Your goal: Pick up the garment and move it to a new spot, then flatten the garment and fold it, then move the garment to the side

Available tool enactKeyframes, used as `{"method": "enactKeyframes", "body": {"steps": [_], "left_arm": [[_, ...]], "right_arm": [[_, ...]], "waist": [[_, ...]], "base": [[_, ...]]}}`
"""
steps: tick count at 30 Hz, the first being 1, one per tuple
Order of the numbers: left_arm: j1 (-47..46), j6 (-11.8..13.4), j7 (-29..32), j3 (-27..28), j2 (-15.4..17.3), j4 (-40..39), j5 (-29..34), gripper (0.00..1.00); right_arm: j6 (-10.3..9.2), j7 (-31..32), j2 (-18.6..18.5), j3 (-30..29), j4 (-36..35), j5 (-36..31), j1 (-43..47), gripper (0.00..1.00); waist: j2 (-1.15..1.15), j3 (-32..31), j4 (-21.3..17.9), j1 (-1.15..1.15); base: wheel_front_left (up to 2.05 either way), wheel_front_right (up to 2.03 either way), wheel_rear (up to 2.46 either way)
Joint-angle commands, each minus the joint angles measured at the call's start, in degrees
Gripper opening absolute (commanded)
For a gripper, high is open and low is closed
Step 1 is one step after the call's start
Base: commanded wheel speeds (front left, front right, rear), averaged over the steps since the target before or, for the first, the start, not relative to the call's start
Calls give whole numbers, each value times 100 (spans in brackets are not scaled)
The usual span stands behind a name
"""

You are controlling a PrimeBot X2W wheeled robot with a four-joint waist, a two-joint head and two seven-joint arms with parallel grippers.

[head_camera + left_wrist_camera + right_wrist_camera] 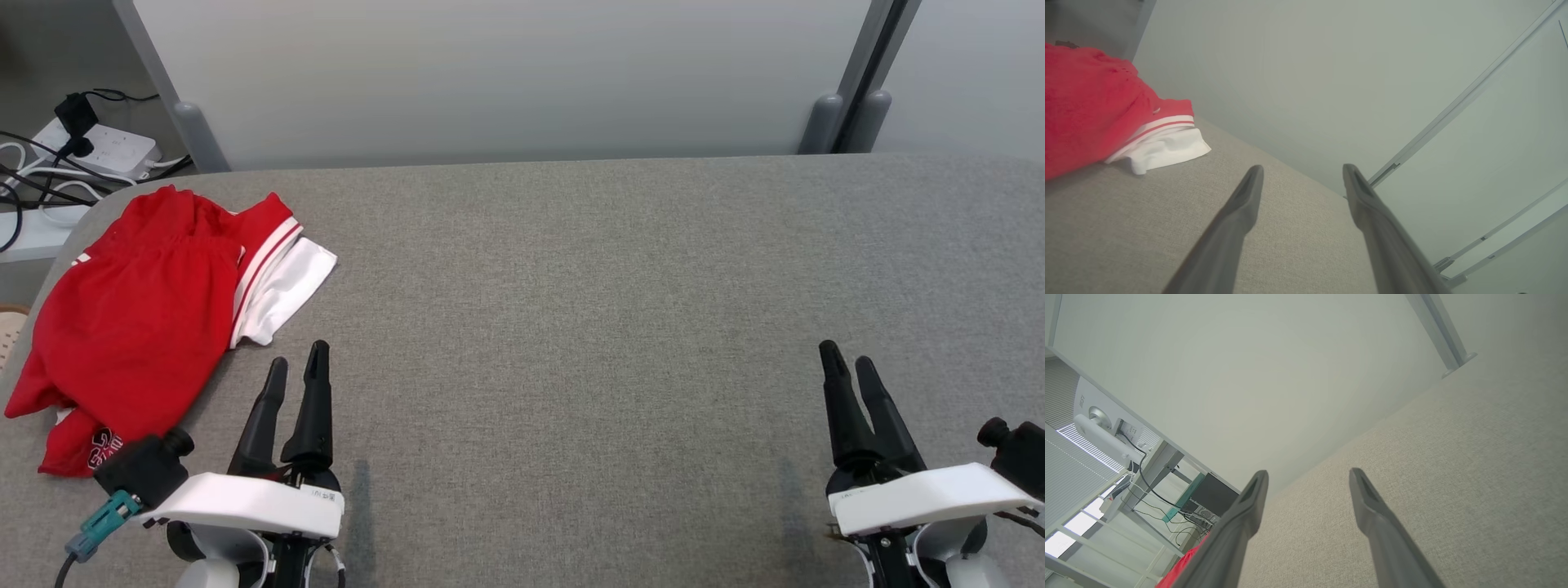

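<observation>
Red crumpled garment lying at the far left of a grey cloth-covered table, with two robot grippers nearby.

The left gripper sits just beside the garment's near edge and the right gripper is well apart on the other side; both have their fingers spread and hold nothing. The cloth looks light, soft and floppy, so it would likely sag and drag when lifted. The white-trimmed hem or a raised red fold seems the best place to pinch.

A wide bench covered in grey woven fabric carries a crumpled red garment with white and red striped trim, bunched at its left end beside the rounded far corner, one white panel spread flat toward the middle.
</observation>
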Motion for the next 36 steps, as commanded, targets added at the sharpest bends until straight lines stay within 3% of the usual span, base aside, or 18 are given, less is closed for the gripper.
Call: {"method": "enactKeyframes", "body": {"steps": [1, 36], "left_arm": [[-305, 50, -86, 86, 94, -197, 216, 100], [-399, 142, -644, -80, 117, -312, 2493, 100]], "right_arm": [[30, -111, -90, 94, -238, -206, -261, 100], [43, -668, -143, 504, -457, -2439, -258, 100]], "waist": [[0, 19, 1, 0], [0, -224, -10, 0]], "base": [[0, 0, 0], [0, 0, 0]]}}
